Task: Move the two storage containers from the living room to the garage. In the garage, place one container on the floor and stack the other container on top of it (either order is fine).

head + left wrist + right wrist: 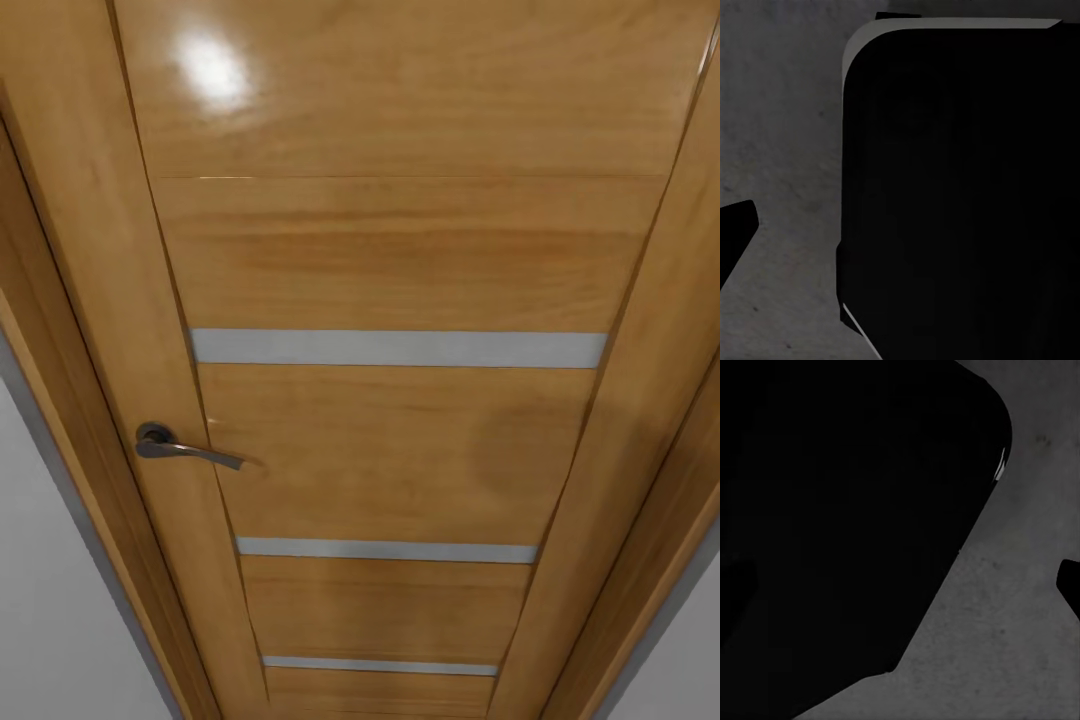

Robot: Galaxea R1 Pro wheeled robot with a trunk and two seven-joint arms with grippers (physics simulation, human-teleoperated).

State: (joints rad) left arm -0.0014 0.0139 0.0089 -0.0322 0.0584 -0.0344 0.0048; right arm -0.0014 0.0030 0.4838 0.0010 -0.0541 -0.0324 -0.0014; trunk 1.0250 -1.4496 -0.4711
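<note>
The robot stood right in front of a shut wooden door with a dark handle and pale stripes across it. Both wrist cameras looked down at the floor, dark grey concrete, next to a big black shape that was probably part of the robot. No orange-red box could be seen, so I could not tell where they were. I could not tell how wide either arm's jaws were, or whether they held anything. The robot seemed to be travelling between rooms. Next, it likely needed to get through this door.
</note>
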